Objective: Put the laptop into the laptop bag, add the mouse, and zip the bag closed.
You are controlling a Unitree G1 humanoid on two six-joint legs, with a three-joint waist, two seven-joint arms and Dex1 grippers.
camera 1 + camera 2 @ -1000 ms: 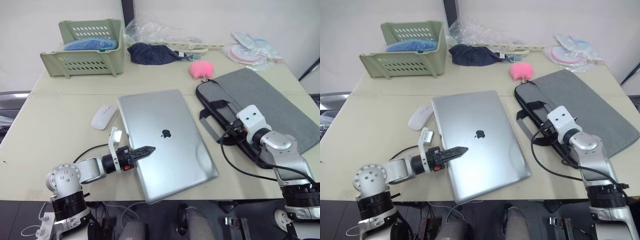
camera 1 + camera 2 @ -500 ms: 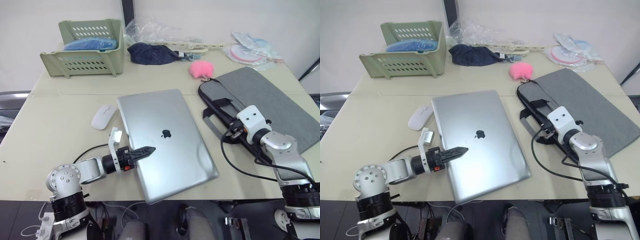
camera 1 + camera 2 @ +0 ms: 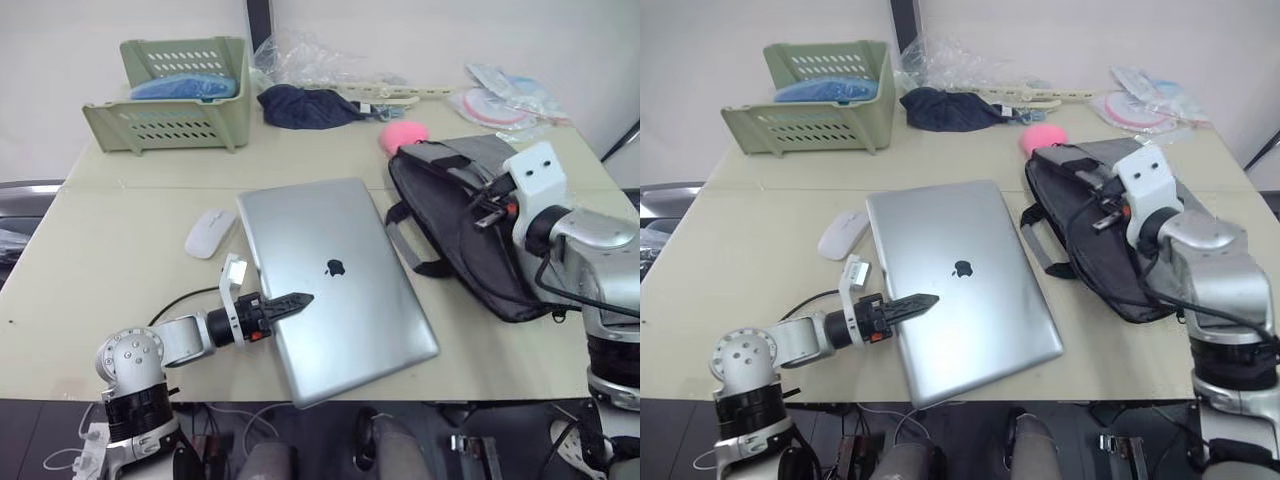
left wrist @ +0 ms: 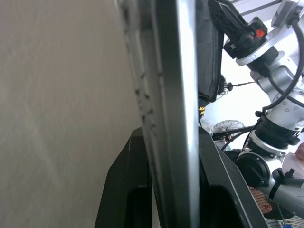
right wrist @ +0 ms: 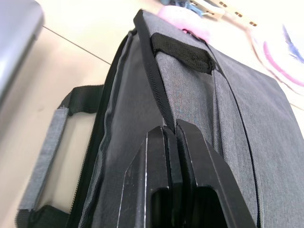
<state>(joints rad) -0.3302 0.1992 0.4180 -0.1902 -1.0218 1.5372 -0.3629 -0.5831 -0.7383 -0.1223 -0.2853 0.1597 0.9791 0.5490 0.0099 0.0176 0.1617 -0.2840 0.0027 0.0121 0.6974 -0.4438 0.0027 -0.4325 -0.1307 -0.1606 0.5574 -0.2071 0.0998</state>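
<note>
My right gripper [image 5: 171, 135] is pinched shut on the upper edge of the laptop bag [image 3: 470, 235], holding that flap raised so the bag's mouth gapes toward the laptop. In the right wrist view, both black fingers [image 5: 154, 161] press against the black edging. The bag sits on the right side of the table [image 3: 100, 260]; one grey strap handle [image 3: 410, 250] lies flat on the tabletop between bag and laptop, and the pink pompom [image 3: 403, 133] rests at the bag's far corner.

My left gripper [image 3: 285, 301] is clamped on the near-left edge of the silver laptop [image 3: 335, 280] — one finger over the lid, one beneath, as the left wrist view confirms. The laptop lies closed at the table's centre, its near corner overhanging the near table edge.

The white mouse [image 3: 210, 232] sits just left of the laptop's far-left corner, apart from it.

Far left — a green basket [image 3: 175, 110]. A dark blue cloth bundle [image 3: 310, 106] lies at far centre.
</note>
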